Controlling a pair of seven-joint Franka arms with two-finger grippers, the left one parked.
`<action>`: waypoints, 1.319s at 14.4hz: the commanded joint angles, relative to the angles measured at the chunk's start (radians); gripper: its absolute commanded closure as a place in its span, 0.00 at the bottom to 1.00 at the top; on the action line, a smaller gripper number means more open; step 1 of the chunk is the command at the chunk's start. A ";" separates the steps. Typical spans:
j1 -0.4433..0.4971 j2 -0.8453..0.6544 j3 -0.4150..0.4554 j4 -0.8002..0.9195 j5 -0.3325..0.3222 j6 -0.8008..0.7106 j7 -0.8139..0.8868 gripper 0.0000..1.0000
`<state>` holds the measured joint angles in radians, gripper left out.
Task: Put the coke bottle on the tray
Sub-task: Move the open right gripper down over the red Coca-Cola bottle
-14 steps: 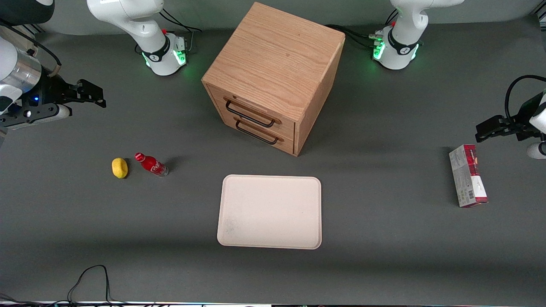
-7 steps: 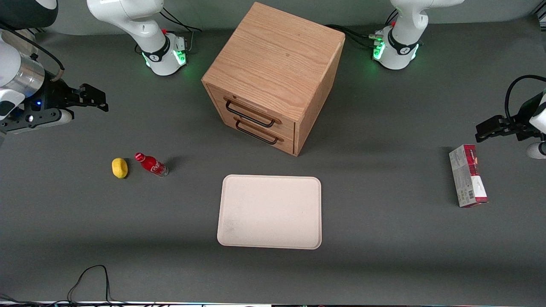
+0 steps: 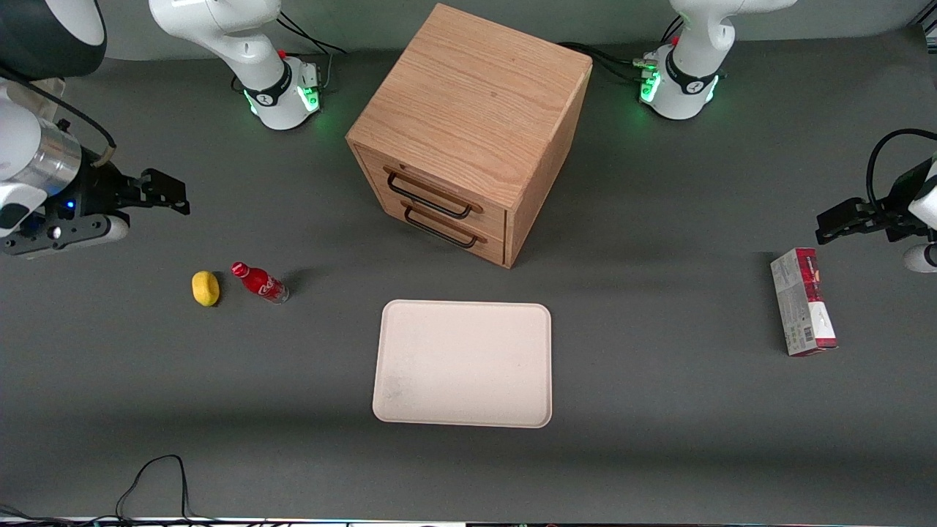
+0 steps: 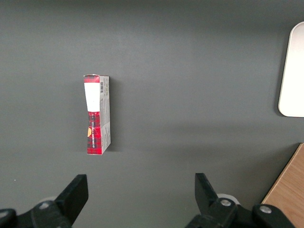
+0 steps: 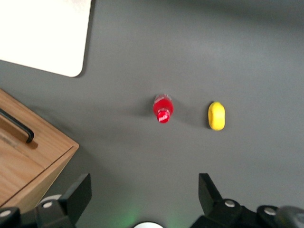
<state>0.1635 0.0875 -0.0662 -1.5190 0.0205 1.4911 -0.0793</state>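
The coke bottle, tiny and red with a red cap and clear base, stands on the dark table next to a yellow lemon-like lump. It also shows in the right wrist view, seen from above. The cream-white tray lies flat in front of the wooden cabinet, nearer the front camera; one corner shows in the right wrist view. My right gripper is open and empty. It hangs above the table, farther from the front camera than the bottle and well apart from it. Its fingers are spread wide.
A wooden two-drawer cabinet stands mid-table, its corner in the right wrist view. The yellow lump shows there too. A red-and-white carton lies toward the parked arm's end. A black cable loops at the table's front edge.
My right gripper has moved a little nearer to the front camera and toward the bottle. The bottle, lump and tray have not moved.
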 commanded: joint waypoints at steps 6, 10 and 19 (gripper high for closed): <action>0.004 0.334 -0.006 0.471 0.015 -0.157 0.026 0.00; 0.011 0.305 -0.006 0.364 0.006 -0.146 0.035 0.00; 0.037 0.057 -0.012 -0.315 -0.039 0.337 0.026 0.00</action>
<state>0.1942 0.2455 -0.0685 -1.6724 0.0032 1.7523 -0.0643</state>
